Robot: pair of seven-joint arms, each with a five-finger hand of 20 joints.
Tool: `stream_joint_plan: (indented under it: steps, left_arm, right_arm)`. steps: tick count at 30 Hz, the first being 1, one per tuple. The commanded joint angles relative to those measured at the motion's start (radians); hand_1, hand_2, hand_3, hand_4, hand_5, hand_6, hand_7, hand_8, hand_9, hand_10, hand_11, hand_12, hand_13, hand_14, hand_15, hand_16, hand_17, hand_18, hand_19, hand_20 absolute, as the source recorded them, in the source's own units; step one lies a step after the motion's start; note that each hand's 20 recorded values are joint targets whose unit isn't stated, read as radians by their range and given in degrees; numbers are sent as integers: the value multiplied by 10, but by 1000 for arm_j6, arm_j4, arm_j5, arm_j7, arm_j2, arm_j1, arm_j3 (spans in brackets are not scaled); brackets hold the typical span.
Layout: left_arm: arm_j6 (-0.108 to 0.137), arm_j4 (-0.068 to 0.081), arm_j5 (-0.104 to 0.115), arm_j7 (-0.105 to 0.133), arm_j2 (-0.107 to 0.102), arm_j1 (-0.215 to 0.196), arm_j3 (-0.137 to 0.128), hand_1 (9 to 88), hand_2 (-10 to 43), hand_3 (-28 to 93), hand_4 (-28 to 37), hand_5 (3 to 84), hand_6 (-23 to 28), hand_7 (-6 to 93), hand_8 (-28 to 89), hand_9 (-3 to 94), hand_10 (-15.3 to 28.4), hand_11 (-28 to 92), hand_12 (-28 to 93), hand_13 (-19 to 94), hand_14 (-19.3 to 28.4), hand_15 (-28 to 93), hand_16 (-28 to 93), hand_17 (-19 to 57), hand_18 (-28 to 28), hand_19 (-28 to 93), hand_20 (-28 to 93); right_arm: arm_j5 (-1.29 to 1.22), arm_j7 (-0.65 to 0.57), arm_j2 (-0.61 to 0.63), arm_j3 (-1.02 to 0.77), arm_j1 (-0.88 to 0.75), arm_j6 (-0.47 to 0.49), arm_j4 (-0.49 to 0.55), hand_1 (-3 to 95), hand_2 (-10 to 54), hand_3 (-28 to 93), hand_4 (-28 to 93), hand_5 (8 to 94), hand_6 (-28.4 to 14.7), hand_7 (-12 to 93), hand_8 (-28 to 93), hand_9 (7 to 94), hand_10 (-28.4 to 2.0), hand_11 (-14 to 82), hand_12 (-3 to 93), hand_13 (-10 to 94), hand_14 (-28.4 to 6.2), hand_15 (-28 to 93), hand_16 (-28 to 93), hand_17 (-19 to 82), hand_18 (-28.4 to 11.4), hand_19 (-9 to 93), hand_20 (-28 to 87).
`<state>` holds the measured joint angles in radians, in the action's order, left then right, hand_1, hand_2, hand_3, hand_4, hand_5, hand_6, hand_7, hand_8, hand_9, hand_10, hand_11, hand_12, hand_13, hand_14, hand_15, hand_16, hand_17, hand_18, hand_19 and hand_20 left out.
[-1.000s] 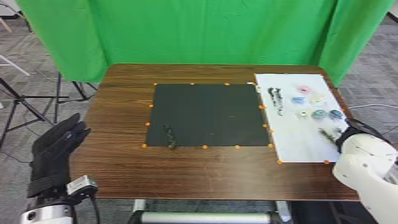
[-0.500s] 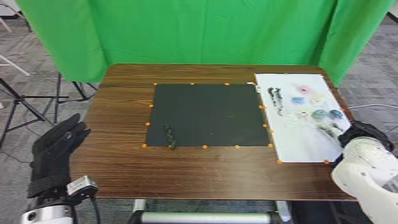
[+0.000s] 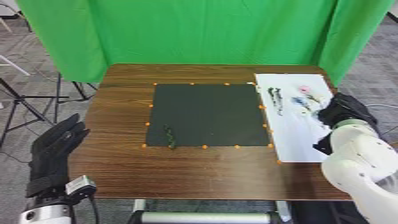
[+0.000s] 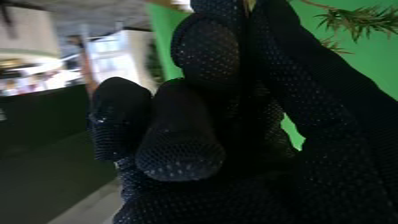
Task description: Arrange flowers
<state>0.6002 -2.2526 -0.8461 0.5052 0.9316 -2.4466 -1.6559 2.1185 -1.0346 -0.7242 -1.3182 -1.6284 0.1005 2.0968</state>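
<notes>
The right hand (image 3: 342, 109) is over the right edge of the white sheet (image 3: 289, 145), toward the right side of the brown wooden table (image 3: 191, 172). In the right wrist view the same hand (image 4: 182, 140) has its fingers curled and drawn close together, pinching the stem of a leafy sprig (image 4: 360, 20); the sprig's narrow green leaves stand out beside the glove, with the green curtain (image 3: 204, 35) behind them. The left hand (image 3: 55, 147) is by the table's left edge, near its near-left corner, its fingers straight and relaxed, with nothing in them. On the white sheet, two dark stems (image 3: 273, 97) lie side by side near its left edge, toward the far-left corner. A pink flower (image 3: 306, 90) lies to the right of them, nearer the sheet's far edge, and a pale blue flower (image 3: 299, 101) lies between the stems and the right hand. The black mat (image 3: 209, 112) lies left of the white sheet, and a dark green sprig (image 3: 170, 136) rests on it close to the near-left corner, pointing roughly from the near edge toward the far edge. Small orange markers (image 3: 204, 147) dot the mat's edges. The green curtain hangs beyond the table's far edge.
</notes>
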Motion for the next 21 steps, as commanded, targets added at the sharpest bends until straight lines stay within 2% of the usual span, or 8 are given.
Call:
stream_joint_plan:
  steps: [1,2,3,9,11,17,18,21]
  left_arm:
    - [-13,-11,-18,-27,12,-13,-7,255,55,826,-208,416,111,151,-109,340,197,360,59,215,258,615,-171,-94,210,587,30]
    - [-14,-9,-18,-24,12,-10,-6,255,54,827,-208,416,110,151,-108,340,197,359,59,215,258,616,-171,-94,211,587,30]
    - [-20,-10,-27,-38,16,-6,-8,255,54,826,-208,416,110,151,-108,340,197,359,59,215,258,615,-171,-94,210,587,29]
    - [-26,-8,-37,-53,20,5,-2,256,54,826,-208,416,111,152,-108,339,197,359,59,215,258,616,-171,-94,210,586,29]
    - [-27,-9,-34,-51,19,5,-2,257,55,826,-207,416,111,152,-109,339,197,359,59,215,258,616,-171,-94,210,586,29]
    - [-43,-8,-51,-77,29,16,-7,256,55,826,-206,416,110,151,-109,339,197,359,59,215,257,615,-171,-94,210,586,29]
    - [-40,-8,-48,-71,26,13,-5,256,54,827,-206,416,110,151,-109,339,197,359,59,215,257,615,-171,-94,210,586,29]
    - [-53,-5,-58,-92,33,30,-4,255,54,827,-205,416,111,152,-109,339,197,359,59,215,257,615,-170,-94,210,587,29]
  right_arm:
    - [11,60,-137,198,212,48,6,509,-30,751,-257,846,-57,231,204,862,-131,538,274,885,-50,766,235,636,-201,932,338]
    - [16,66,-154,229,242,51,-4,509,-30,751,-257,847,-56,231,205,862,-131,538,274,885,-50,765,236,636,-201,932,339]
    - [19,70,-174,254,262,55,-12,509,-31,751,-256,847,-57,230,205,862,-130,538,275,885,-50,765,237,636,-202,932,340]
    - [47,91,-281,393,366,98,-85,507,-32,753,-255,849,-56,231,207,863,-129,538,277,887,-50,762,238,636,-204,932,343]
    - [65,99,-315,425,381,122,-113,506,-32,755,-255,849,-55,231,208,863,-129,538,277,888,-50,762,238,636,-204,932,344]
    - [103,102,-402,488,394,164,-170,505,-33,757,-254,850,-54,231,208,864,-127,539,278,891,-49,760,238,636,-205,932,345]
    - [108,104,-415,498,397,167,-178,504,-33,758,-254,850,-55,232,208,864,-127,540,278,891,-49,759,238,636,-205,932,345]
    - [113,99,-449,513,395,191,-196,504,-33,758,-254,850,-54,232,208,863,-127,541,279,891,-49,759,239,636,-207,932,346]
